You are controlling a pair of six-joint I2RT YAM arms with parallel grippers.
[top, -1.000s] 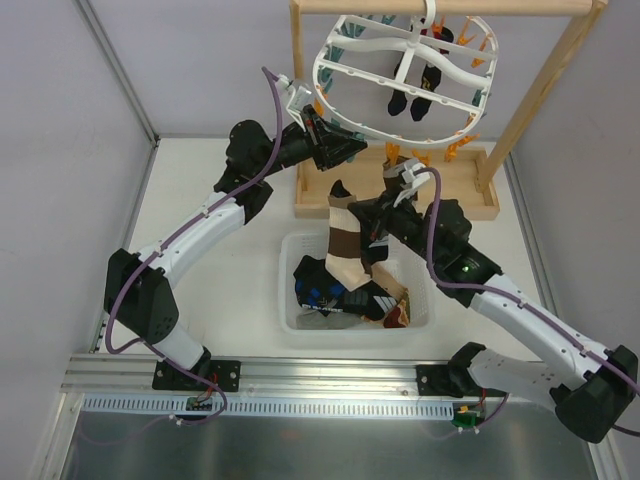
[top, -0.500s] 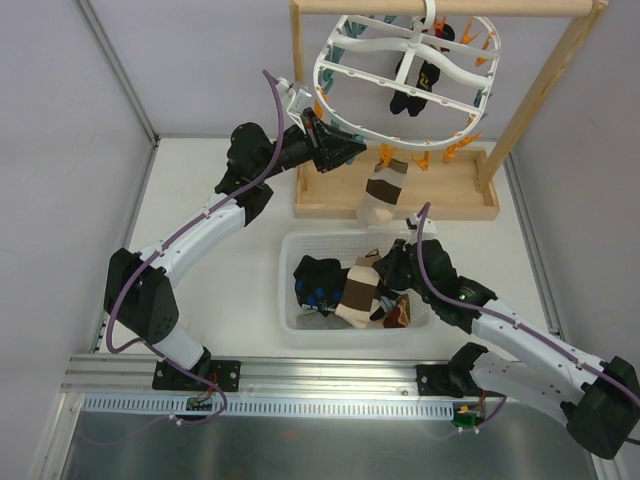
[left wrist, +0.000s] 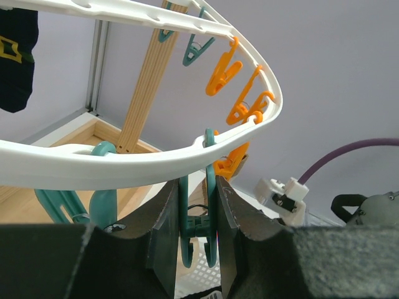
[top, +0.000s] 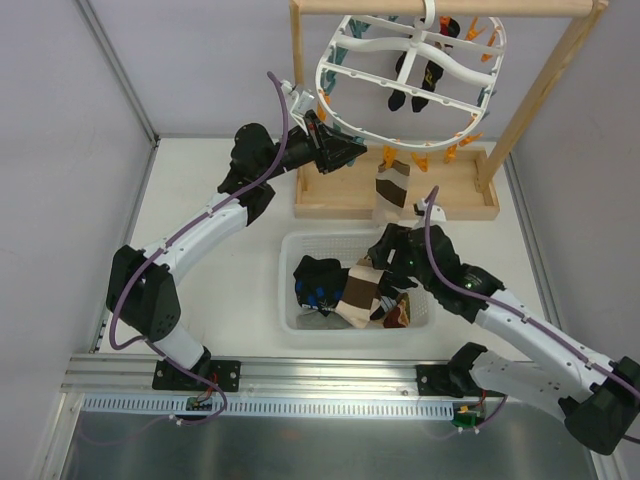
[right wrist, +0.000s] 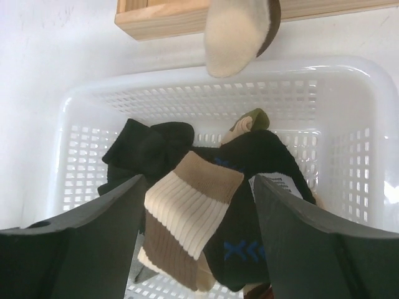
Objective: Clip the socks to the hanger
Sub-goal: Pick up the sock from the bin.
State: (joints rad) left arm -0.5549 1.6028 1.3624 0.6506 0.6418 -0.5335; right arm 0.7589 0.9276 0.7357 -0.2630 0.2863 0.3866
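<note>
The white oval hanger point(top: 400, 110) hangs from the wooden frame, rimmed with orange and teal pegs. My left gripper point(top: 345, 152) is shut on a teal peg point(left wrist: 198, 218) under the hanger's rim point(left wrist: 124, 165). Just to its right a tan, brown and white banded sock point(top: 392, 188) dangles from the rim; I cannot tell which peg holds it. Its toe point(right wrist: 237, 28) shows above the basket. My right gripper point(top: 385, 262) is open over the basket, directly above a second banded sock point(right wrist: 187, 218) lying on black socks point(right wrist: 149, 146). Nothing is between its fingers.
A white mesh basket point(top: 290, 320) of socks stands in front of the wooden frame's base point(top: 330, 205). A pair of black socks point(top: 415, 75) is clipped at the hanger's far side. The frame's slanted post point(top: 530, 100) rises at right. Orange pegs point(left wrist: 224, 68) line the rim.
The right gripper has let go of the banded sock at the hanger, dropped to the basket and opened. That sock now lies in the basket. The left gripper has stayed on its peg.
</note>
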